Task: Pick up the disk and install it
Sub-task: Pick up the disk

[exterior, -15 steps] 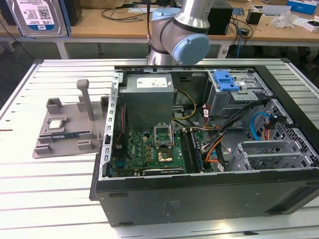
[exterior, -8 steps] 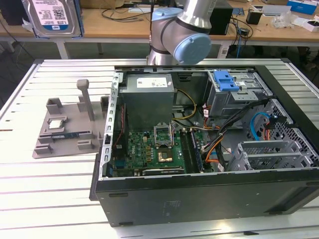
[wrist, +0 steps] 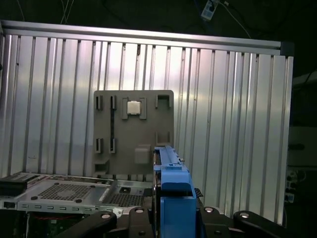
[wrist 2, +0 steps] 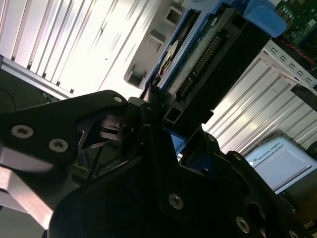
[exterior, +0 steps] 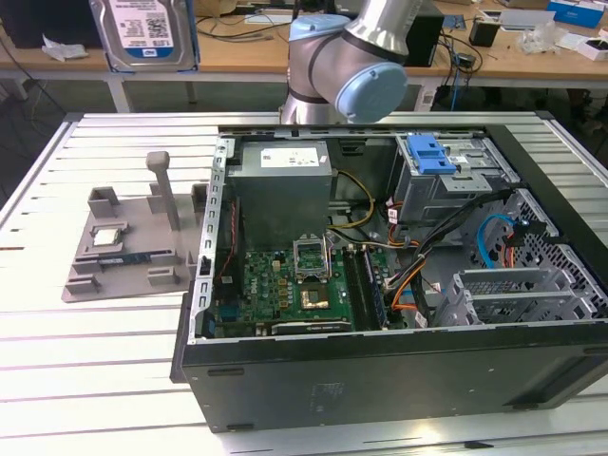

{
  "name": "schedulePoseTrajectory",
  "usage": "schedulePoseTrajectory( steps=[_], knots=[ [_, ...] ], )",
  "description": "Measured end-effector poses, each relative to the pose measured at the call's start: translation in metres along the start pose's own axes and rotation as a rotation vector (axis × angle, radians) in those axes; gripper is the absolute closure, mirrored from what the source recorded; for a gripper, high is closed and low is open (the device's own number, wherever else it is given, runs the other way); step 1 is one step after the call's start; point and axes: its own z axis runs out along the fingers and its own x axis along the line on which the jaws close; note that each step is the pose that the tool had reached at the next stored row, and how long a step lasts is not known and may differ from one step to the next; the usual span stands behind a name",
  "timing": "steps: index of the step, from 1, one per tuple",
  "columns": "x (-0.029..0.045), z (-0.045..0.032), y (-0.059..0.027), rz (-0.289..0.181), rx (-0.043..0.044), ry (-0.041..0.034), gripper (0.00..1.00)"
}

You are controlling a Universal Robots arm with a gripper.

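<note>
Claw (wrist 2: 157,106): clamped tight on disk (wrist 2: 208,54), blue rail edge poking out between fingers in first wrist view. Exterior view: disk (exterior: 147,33) aloft, label showing, at 11 o'clock from open computer case (exterior: 380,380), at 12 o'clock from grey fixture tray (exterior: 133,271). Processor chip (exterior: 106,236) lying on tray.

Slatted metal table (exterior: 95,361), wooden desk (exterior: 237,55)

Slatted table (exterior: 95,351) with computer case (exterior: 380,372), grey fixture (exterior: 133,223)
</note>
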Motion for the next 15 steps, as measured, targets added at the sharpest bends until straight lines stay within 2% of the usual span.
schedulePoseTrajectory(
  steps=[4,6,10,12,15],
  knots=[
    [0.0012,-0.0005,-0.0172,0.0,-0.0002,0.0001,0.63],
    [0.0022,-0.0008,-0.0326,0.0,-0.0003,0.0002,0.63],
    [0.004,-0.0015,-0.0576,0.0,-0.0016,0.0001,0.63],
    [0.0052,-0.0018,-0.0735,0.0,-0.0025,0.0,0.63],
    [0.0064,-0.0022,-0.0899,0.0,-0.0038,-0.0001,0.63]
  ],
)
